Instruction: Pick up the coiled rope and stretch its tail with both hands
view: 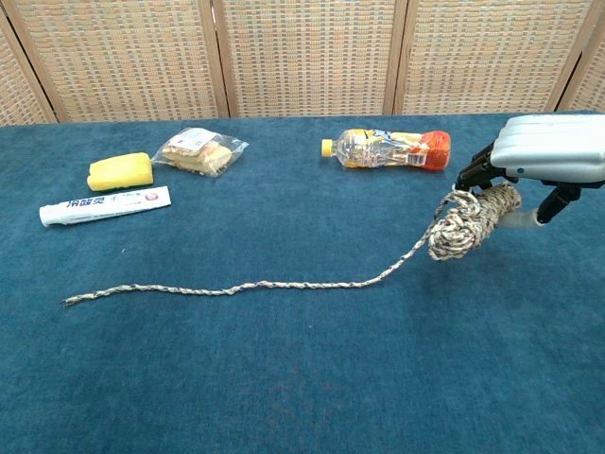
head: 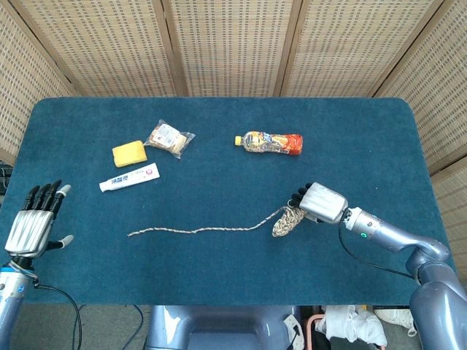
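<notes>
The right hand [view: 548,151] has its fingers clamped on the coiled rope [view: 463,220], held tilted above the blue desk [head: 219,277] at about 4 o'clock; the tail [head: 197,230] trails down and lies across the desk toward 8 o'clock; the left hand [head: 33,226] hangs at the 8 o'clock edge, fingers apart, holding nothing; a plastic bottle [head: 268,143] with orange contents lies on its side near 1 o'clock; a sealed snack bag [head: 169,138], yellow sponge [head: 129,153] and toothpaste tube [head: 130,177] sit around 10 o'clock
</notes>
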Motion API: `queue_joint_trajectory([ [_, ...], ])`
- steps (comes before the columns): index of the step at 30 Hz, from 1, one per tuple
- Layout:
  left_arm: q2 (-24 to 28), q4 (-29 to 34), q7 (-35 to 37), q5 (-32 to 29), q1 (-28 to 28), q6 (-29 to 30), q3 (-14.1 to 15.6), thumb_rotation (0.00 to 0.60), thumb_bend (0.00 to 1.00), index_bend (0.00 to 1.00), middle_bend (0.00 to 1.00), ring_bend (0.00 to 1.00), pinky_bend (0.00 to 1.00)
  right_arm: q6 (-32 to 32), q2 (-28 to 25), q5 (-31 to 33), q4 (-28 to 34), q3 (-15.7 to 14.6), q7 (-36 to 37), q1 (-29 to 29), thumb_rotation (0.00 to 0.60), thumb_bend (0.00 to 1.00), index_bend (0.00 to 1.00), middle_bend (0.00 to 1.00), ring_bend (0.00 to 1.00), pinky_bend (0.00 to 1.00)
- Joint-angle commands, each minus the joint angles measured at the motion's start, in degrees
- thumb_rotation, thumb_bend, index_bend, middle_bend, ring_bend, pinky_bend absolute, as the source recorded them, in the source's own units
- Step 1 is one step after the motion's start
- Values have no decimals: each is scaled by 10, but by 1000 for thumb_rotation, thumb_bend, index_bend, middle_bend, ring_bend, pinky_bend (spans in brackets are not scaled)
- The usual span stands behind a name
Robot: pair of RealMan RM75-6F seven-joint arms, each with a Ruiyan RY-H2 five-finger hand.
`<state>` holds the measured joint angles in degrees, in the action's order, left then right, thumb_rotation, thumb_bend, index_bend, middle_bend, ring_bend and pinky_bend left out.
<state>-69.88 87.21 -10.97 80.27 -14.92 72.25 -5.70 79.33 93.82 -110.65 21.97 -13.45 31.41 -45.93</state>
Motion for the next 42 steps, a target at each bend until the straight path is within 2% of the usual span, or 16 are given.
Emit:
queue_joint_trajectory([
  [1, -38, -23, 3, -9, -59, -80, -8, 600, 153, 403, 0, 0, 0, 2, -28, -2, 63, 1, -51, -16, 600, 717, 626, 648, 481, 577],
  [9, -100, -66, 7, -20, -107, -125, -17, 600, 254, 468, 0, 0, 0, -30, -67, 5, 169, 5, -115, -24, 600, 722, 626, 648, 481, 577],
  [15, -123, -73, -8, -27, -126, -147, -9, 600, 270, 473, 0, 0, 0, -45, -78, 6, 207, 6, -140, -28, 600, 727, 626, 649, 481, 577],
  [29, -198, -120, -33, -57, -154, -179, 2, 600, 296, 481, 0, 0, 0, -53, -81, 6, 216, 7, -140, -26, 600, 737, 626, 649, 481, 577],
  [42, -219, -127, -56, -89, -169, -198, 4, 600, 366, 519, 0, 0, 0, -47, -80, 4, 205, 8, -131, -23, 600, 740, 626, 648, 481, 578],
])
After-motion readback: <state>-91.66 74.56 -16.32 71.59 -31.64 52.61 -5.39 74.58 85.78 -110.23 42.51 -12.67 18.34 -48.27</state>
